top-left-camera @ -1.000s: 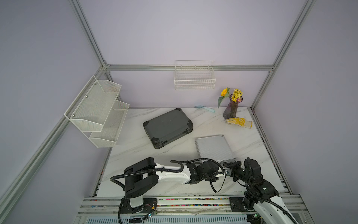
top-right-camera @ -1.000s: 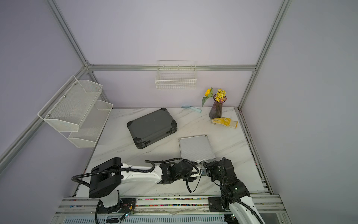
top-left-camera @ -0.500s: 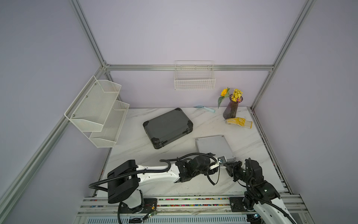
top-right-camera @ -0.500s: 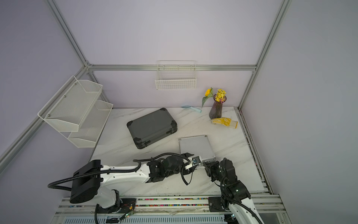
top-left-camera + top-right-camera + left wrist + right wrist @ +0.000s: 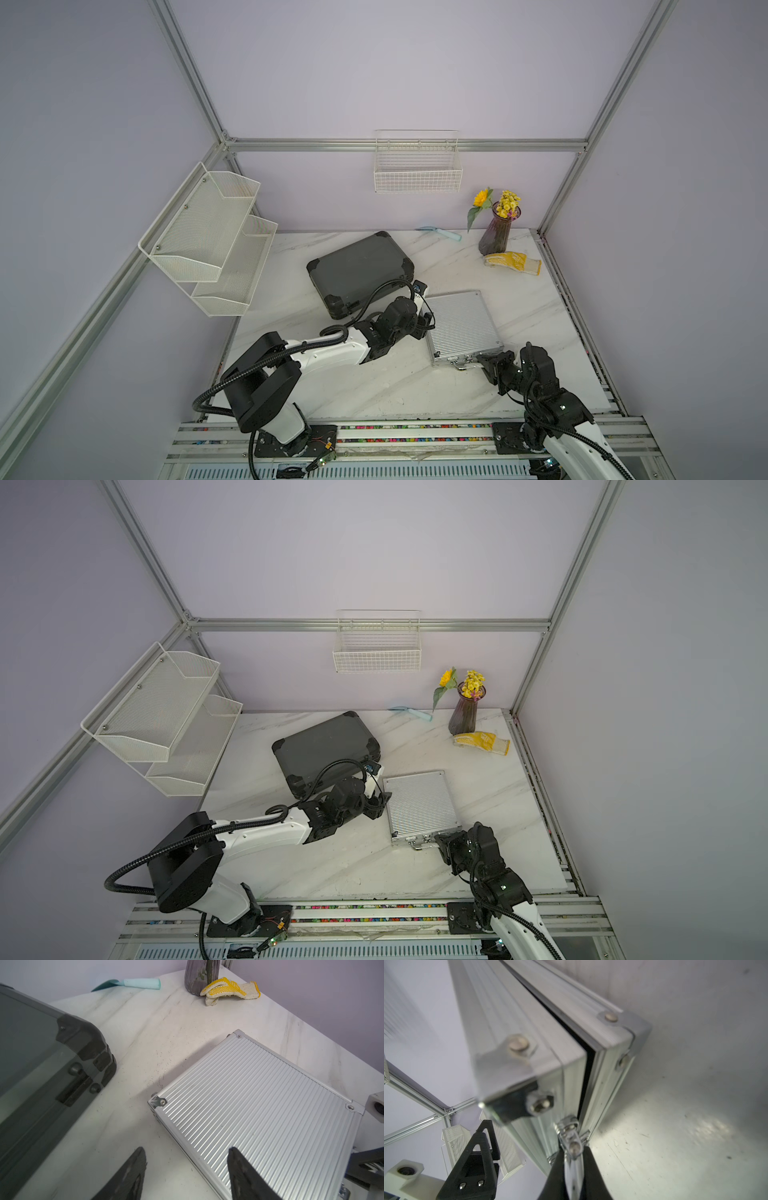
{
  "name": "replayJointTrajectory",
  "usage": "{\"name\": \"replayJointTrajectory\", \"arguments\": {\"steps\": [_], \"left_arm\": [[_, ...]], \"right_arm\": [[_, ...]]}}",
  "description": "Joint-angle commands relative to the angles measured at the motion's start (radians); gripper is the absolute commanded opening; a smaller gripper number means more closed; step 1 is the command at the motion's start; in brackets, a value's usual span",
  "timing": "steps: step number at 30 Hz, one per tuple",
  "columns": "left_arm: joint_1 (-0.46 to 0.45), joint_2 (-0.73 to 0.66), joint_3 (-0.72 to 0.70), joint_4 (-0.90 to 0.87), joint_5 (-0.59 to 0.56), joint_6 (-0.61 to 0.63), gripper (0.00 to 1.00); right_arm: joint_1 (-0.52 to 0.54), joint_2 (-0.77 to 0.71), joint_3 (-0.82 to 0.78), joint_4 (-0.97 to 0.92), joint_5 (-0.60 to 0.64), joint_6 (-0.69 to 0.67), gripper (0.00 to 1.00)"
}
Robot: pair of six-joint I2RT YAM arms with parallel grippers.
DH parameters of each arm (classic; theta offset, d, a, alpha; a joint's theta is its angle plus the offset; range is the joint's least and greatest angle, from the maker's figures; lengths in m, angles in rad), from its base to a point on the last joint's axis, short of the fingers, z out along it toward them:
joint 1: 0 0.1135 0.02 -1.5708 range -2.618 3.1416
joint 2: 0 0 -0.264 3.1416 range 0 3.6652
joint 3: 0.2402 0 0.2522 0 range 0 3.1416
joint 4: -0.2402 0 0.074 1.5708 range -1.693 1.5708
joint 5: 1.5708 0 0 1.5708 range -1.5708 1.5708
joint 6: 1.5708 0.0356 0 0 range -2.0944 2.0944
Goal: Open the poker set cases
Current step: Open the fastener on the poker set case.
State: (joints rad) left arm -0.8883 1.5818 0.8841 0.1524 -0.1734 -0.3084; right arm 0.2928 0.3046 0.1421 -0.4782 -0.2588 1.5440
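Right wrist camera gives me the clearest look. My right claw [image 5: 573, 1154] is pressed together on the chrome handle [image 5: 572, 1147] at the near face of the silver case [image 5: 512, 1022], with its fingers [image 5: 593, 1176] squeezing it from either side. Next to the handle a thin black gap runs along the case's seam up to the riveted corner, so the two halves are slightly parted there.

In both top views the silver case [image 5: 459, 326] lies flat on the tabletop [image 5: 374, 386], right of centre and toward the near edge. The right claw [image 5: 484, 365] reaches in from the near right to the case's near side.

My left claw [image 5: 427, 322] is at the silver case's left edge. From the left wrist camera I see its fingers [image 5: 243, 1174] spread apart. One is over the case's ribbed top and the other over bare tabletop, straddling that edge. Neither one touches.

The grey case [image 5: 359, 270] lies with its lid down, far and left of the silver one, left of the tabletop's centre and turned at an angle. Its black-capped near right corner comes near the silver case's far left corner, but the two are apart.

At the far right a vase [image 5: 496, 235] of flowers stands by the wall. A yellow glove [image 5: 513, 262] lies just on the near side of it, and a pale blue scoop [image 5: 440, 233] lies to its left along the far edge.
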Motion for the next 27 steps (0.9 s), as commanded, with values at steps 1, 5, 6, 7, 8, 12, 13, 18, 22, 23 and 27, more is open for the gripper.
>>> {"name": "replayJointTrajectory", "arguments": {"steps": [1, 5, 6, 7, 8, 12, 13, 18, 22, 23, 27], "left_arm": [[0.012, 0.049, 0.003, 0.04, 0.093, -0.112, 0.64], [0.024, 0.101, 0.035, 0.045, 0.142, -0.139, 0.64], [0.028, 0.113, 0.042, 0.046, 0.153, -0.148, 0.64], [0.035, 0.127, 0.048, 0.046, 0.166, -0.162, 0.64], [0.042, 0.141, 0.054, 0.047, 0.18, -0.177, 0.64], [0.066, 0.18, 0.064, 0.077, 0.26, -0.218, 0.64], [0.072, 0.188, 0.064, 0.095, 0.281, -0.225, 0.64], [0.086, 0.242, 0.088, 0.161, 0.39, -0.269, 0.63], [0.086, 0.308, 0.141, 0.166, 0.447, -0.311, 0.61], [0.086, 0.323, 0.151, 0.168, 0.457, -0.322, 0.61], [0.086, 0.356, 0.172, 0.185, 0.471, -0.347, 0.6]], "right_arm": [[0.002, 0.004, -0.025, 0.085, 0.023, 0.041, 0.0], [0.003, 0.017, -0.038, 0.101, 0.02, 0.045, 0.0], [0.003, 0.022, -0.041, 0.105, 0.018, 0.045, 0.0], [0.003, 0.027, -0.044, 0.108, 0.016, 0.044, 0.0], [0.003, 0.032, -0.045, 0.108, 0.016, 0.044, 0.0], [0.003, 0.045, -0.047, 0.118, 0.015, 0.042, 0.0], [0.002, 0.046, -0.047, 0.118, 0.016, 0.042, 0.0], [0.003, 0.032, -0.049, 0.082, 0.017, 0.041, 0.0], [0.002, 0.015, -0.061, 0.084, 0.02, 0.053, 0.0], [0.003, 0.014, -0.062, 0.084, 0.018, 0.056, 0.0], [0.001, 0.02, -0.06, 0.076, 0.012, 0.049, 0.0]]}}
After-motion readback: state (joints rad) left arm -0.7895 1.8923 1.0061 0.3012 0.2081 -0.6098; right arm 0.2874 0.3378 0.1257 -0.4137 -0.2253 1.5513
